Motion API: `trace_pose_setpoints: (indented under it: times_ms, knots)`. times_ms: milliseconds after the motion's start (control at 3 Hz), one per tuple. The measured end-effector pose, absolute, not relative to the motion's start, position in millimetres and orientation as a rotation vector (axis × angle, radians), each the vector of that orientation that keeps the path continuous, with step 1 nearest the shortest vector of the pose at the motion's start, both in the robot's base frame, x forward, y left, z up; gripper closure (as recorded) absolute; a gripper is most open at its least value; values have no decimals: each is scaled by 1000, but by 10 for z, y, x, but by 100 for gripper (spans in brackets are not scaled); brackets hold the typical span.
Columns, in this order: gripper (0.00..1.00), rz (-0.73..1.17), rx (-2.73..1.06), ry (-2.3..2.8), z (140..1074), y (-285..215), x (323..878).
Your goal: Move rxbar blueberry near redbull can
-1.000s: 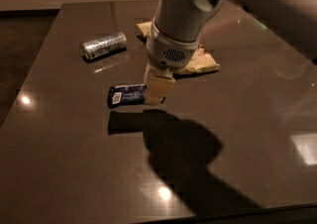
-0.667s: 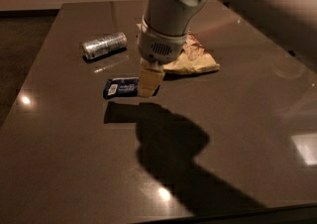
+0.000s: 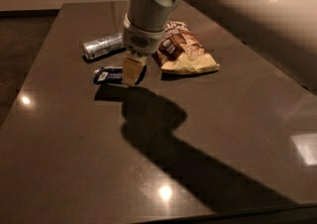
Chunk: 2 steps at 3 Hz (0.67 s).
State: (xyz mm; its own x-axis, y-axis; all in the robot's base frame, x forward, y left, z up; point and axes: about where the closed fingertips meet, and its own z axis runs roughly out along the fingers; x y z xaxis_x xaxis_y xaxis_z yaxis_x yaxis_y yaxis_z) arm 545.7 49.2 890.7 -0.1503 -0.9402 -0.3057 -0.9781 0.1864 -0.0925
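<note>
The rxbar blueberry (image 3: 108, 75) is a small dark blue bar with a white label patch. It hangs just above the dark table (image 3: 64, 158), casting a shadow beneath it. My gripper (image 3: 132, 71) is shut on the bar's right end, with the cream fingertips (image 3: 130, 69) pointing down. The redbull can (image 3: 102, 46) lies on its side a short way behind and left of the bar, and the two do not touch.
A brown-and-cream chip bag (image 3: 185, 52) lies just right of the gripper. My arm (image 3: 237, 5) reaches in from the upper right and casts a broad shadow across the table's middle. The table's left edge borders dark floor.
The gripper has carried the bar back and to the left, closer to the can. The can and the chip bag have not moved.
</note>
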Motion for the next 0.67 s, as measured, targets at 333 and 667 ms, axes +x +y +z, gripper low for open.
trace_pose_setpoints:
  times_ms: [333, 667]
  knots:
    - [100, 180, -1763, 2190, 8827, 619, 5757]
    - [100, 171, -1716, 2204, 8776, 705, 6007]
